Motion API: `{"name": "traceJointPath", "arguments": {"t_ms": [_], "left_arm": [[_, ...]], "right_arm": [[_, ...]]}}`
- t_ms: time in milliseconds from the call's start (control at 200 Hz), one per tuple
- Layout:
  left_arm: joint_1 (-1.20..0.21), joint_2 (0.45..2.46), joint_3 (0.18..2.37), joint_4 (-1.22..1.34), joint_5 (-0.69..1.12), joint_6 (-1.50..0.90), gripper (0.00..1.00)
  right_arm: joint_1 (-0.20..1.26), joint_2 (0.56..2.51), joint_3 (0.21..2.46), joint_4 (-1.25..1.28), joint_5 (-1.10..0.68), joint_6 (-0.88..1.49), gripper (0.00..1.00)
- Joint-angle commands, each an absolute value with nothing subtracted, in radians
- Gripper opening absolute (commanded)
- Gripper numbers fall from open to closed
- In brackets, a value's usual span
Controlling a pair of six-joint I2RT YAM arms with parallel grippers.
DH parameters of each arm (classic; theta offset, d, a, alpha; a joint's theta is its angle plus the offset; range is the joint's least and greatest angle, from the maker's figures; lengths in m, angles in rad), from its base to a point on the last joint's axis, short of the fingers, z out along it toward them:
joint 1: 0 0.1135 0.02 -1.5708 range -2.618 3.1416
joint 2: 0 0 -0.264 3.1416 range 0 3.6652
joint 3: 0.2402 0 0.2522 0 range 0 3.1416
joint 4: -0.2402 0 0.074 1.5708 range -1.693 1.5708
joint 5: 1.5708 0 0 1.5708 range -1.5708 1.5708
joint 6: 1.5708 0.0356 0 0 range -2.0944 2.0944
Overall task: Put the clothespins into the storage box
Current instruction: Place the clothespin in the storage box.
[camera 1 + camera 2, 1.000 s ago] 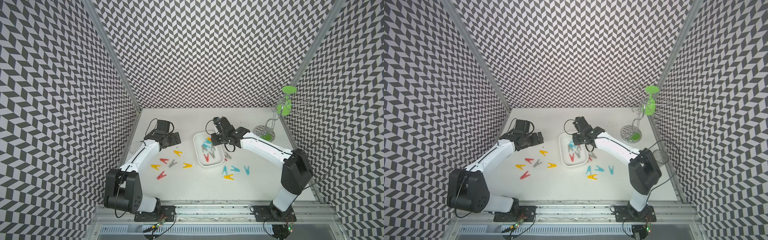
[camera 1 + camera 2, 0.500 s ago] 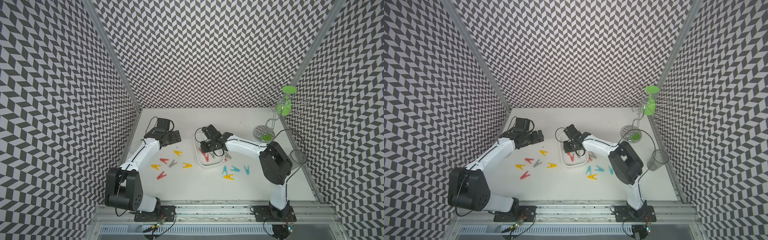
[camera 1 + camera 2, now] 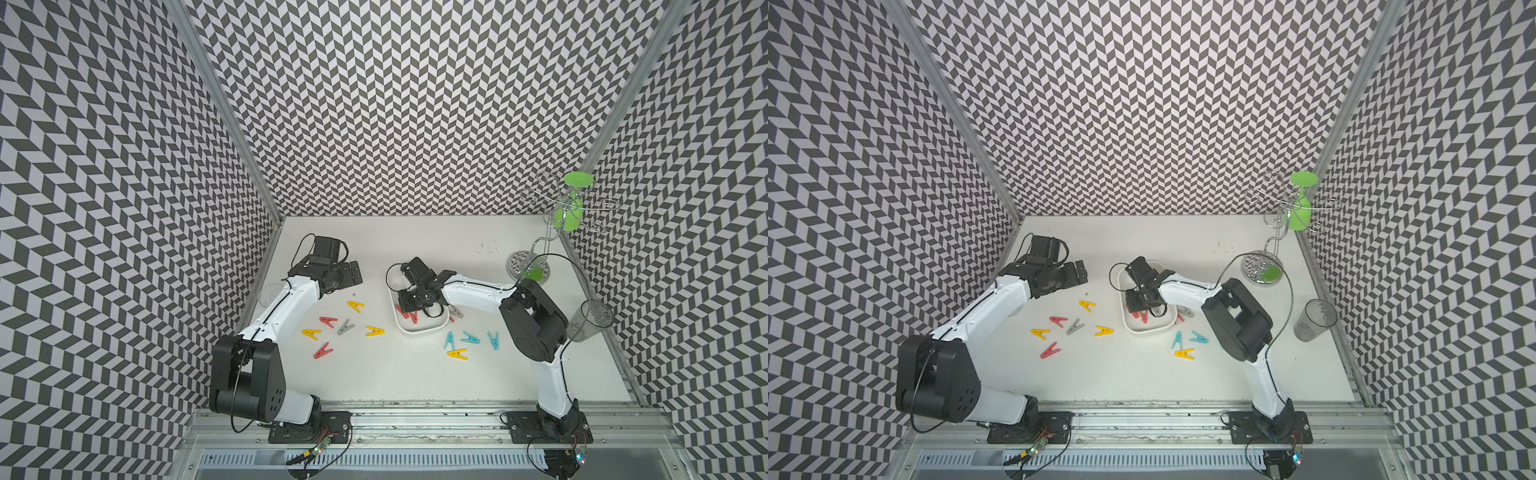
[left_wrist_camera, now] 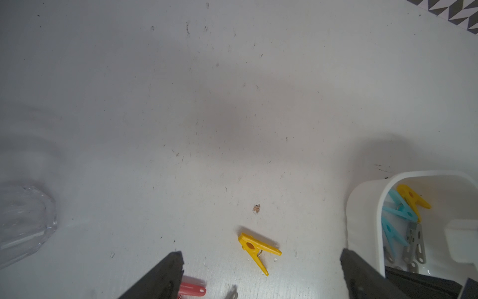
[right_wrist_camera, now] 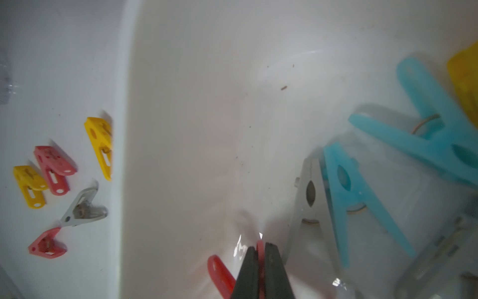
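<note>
The white storage box (image 3: 419, 330) (image 3: 1148, 331) sits mid-table and holds blue (image 5: 357, 196), grey (image 5: 309, 196) and yellow (image 5: 465, 82) clothespins. My right gripper (image 3: 408, 306) (image 5: 260, 246) is down inside it, shut on a red clothespin (image 5: 219, 271). My left gripper (image 3: 352, 272) (image 4: 261, 256) hovers open left of the box, above a yellow clothespin (image 4: 254, 247) (image 3: 355, 306) on the table. Several more pins lie loose left of the box, such as a red one (image 3: 328, 321) and a grey one (image 3: 345, 327). Blue ones (image 3: 470, 338) and a yellow one (image 3: 457, 354) lie to its right.
A clear plastic cup (image 3: 590, 322) stands by the right wall and another (image 3: 270, 293) (image 4: 23, 222) by the left wall. A wire stand with a green glass (image 3: 569, 208) occupies the back right corner. Patterned walls enclose three sides.
My right arm has folded and brought its gripper, shut throughout, from the box's far edge down into the box. The left arm has hardly moved.
</note>
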State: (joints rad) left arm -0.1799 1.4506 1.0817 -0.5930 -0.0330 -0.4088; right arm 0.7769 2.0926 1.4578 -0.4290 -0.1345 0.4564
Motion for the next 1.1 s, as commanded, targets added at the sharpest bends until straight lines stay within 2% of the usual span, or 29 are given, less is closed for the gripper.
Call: {"name": "traceJointPath", "arguments": {"t_ms": [0,356,611,986,1097], "left_arm": [[-0.175,1.442,1.091,-0.596,-0.040,-0.397,0.99],[-0.175,1.442,1.080,-0.588,-0.036,-0.397,0.99],[-0.175,1.445,1.076,-0.581,-0.031,-0.404,0.99],[-0.175,1.443,1.064,-0.574,-0.029,-0.407,0.99],[-0.176,1.451,1.064,-0.565,-0.022,-0.410,0.99]], "right_arm": [[0.782,2.112,1.497,-0.445,-0.065,0.448,0.09],[0.781,2.042,1.510,-0.459,-0.065,0.437,0.21],[0.765,1.933,1.517,-0.521,-0.053,0.413,0.22],[0.568,1.621,1.179,-0.515,0.013,0.424,0.23],[0.527,1.598,1.126,-0.512,0.031,0.399,0.24]]}}
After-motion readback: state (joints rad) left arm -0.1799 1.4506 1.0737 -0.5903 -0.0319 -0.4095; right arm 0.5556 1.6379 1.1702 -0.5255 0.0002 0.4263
